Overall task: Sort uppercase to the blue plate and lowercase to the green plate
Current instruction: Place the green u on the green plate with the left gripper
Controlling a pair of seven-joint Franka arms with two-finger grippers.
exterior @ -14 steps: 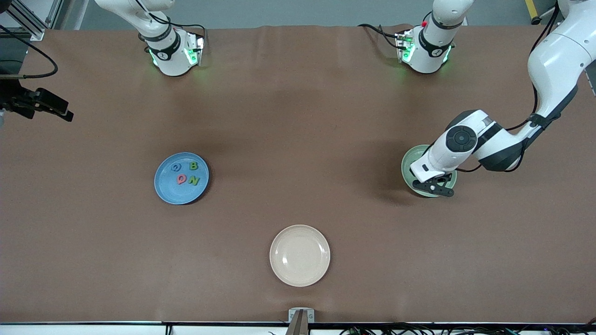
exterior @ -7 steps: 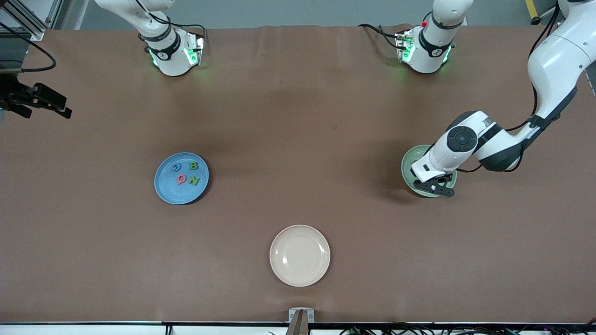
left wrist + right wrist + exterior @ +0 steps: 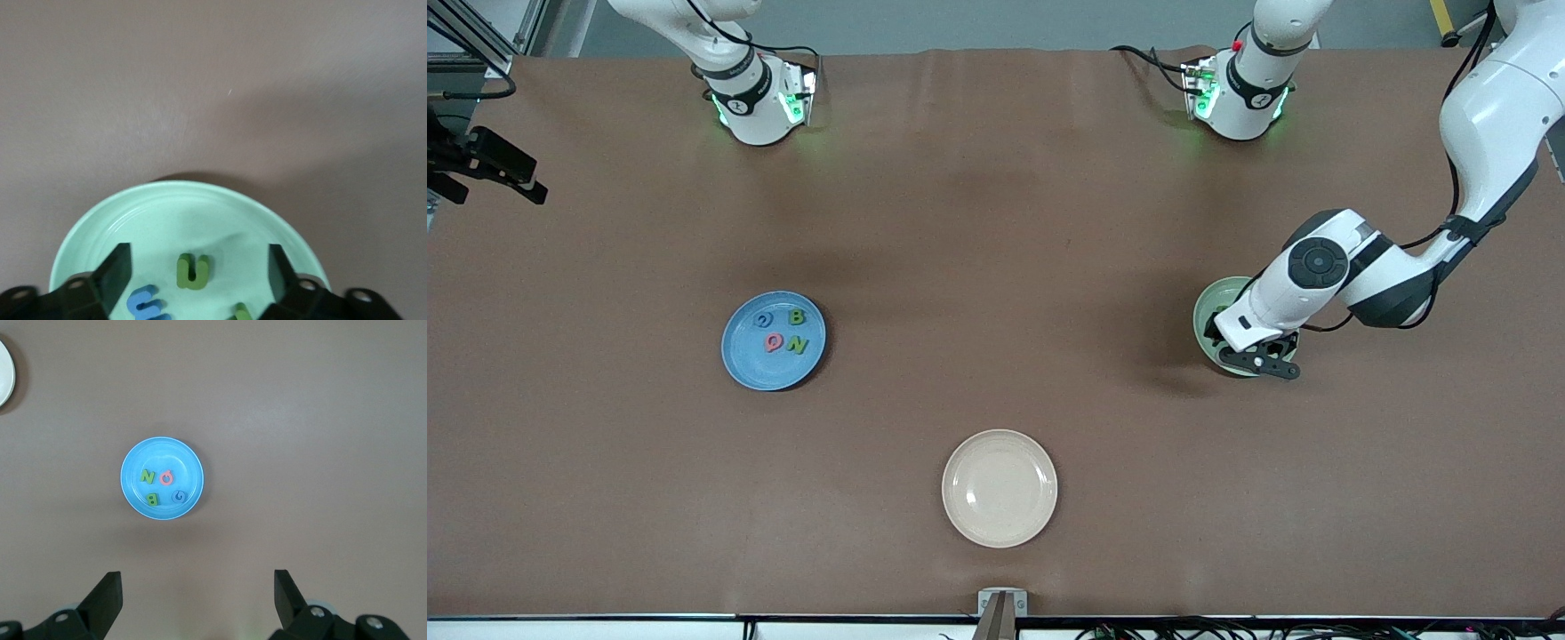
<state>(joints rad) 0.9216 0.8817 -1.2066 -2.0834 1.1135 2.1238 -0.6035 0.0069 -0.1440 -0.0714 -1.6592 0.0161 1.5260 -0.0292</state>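
You can read four foam capitals on the blue plate: a blue G, a green B, a pinkish-red Q and a green N. In the left wrist view, low in the frame, a green letter on the green plate reads as u or n. Nothing else there is legible to you.

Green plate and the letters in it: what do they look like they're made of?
Green plate: smooth, slightly glossy, molded raised rim; probably plastic or glazed ceramic, can't tell which. Green n/u letter and blue letter: thick, matte, soft-edged cutouts, likely foam.
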